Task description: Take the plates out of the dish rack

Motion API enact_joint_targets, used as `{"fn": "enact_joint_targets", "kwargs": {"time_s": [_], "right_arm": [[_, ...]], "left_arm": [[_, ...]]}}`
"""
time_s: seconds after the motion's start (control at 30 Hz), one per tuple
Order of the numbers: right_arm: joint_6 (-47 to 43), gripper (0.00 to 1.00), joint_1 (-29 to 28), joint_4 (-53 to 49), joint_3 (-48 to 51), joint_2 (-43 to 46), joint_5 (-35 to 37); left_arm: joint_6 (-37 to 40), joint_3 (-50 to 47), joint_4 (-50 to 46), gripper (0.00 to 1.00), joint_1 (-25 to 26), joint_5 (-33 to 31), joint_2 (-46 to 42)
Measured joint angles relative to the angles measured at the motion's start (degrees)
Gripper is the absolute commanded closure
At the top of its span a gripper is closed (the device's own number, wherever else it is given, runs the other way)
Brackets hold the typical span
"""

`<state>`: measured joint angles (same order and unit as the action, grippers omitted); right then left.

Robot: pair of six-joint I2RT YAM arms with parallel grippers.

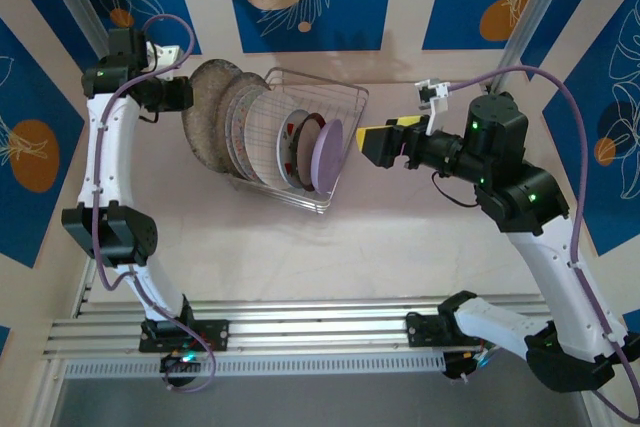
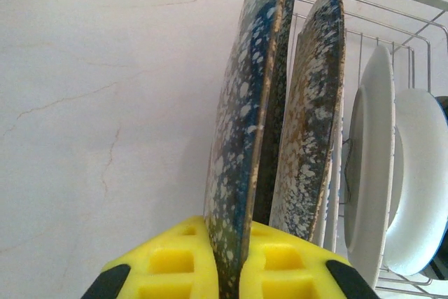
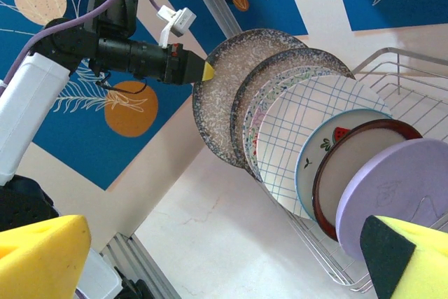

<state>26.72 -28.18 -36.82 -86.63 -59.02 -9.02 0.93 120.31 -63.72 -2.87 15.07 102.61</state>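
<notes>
Speckled plate [image 1: 207, 115] at the dish rack's [image 1: 343, 95] left end is clamped by the left gripper [image 2: 228, 260]. The right gripper [image 1: 372, 143] stands wide open beside the rack's right side.

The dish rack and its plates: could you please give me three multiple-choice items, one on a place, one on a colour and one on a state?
1. Where in the row in the dish rack does the large speckled plate stand?
A. at the end by the left gripper
B. in the middle
C. at the end by the right gripper

2. What colour is the plate closest to the right gripper?
A. green
B. lilac
C. black

3. What state is the left gripper in?
A. open over the table
B. shut on the large speckled plate's rim
C. shut on a rack wire

Answers:
1 A: it is the outermost plate on that side.
2 B: the lilac plate faces the open right gripper.
3 B: the left wrist view shows its yellow fingers pinching that rim.
</notes>
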Motion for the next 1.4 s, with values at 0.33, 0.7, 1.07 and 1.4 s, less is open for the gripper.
{"fn": "enact_joint_targets", "kwargs": {"time_s": [0.33, 0.7, 1.07, 1.4], "right_arm": [[0.5, 0.00, 0.0, 0.2, 0.8, 0.4, 0.0], [0.8, 0.00, 0.0, 0.4, 1.3, 0.7, 0.0], [0.9, 0.00, 0.0, 0.8, 2.0, 0.7, 0.0], [1.1, 0.00, 0.0, 1.3, 2.0, 0.7, 0.0]], "left_arm": [[-1.0, 3.3, -2.4, 1.00, -0.1, -0.3, 0.0], [-1.5, 7.0, -3.8, 1.00, -0.7, -2.2, -0.5], [-1.0, 7.4, -5.4, 1.00, -0.7, -6.8, -3.5], [-0.4, 8.1, -5.8, 1.00, -0.7, -9.5, -4.3]]}}
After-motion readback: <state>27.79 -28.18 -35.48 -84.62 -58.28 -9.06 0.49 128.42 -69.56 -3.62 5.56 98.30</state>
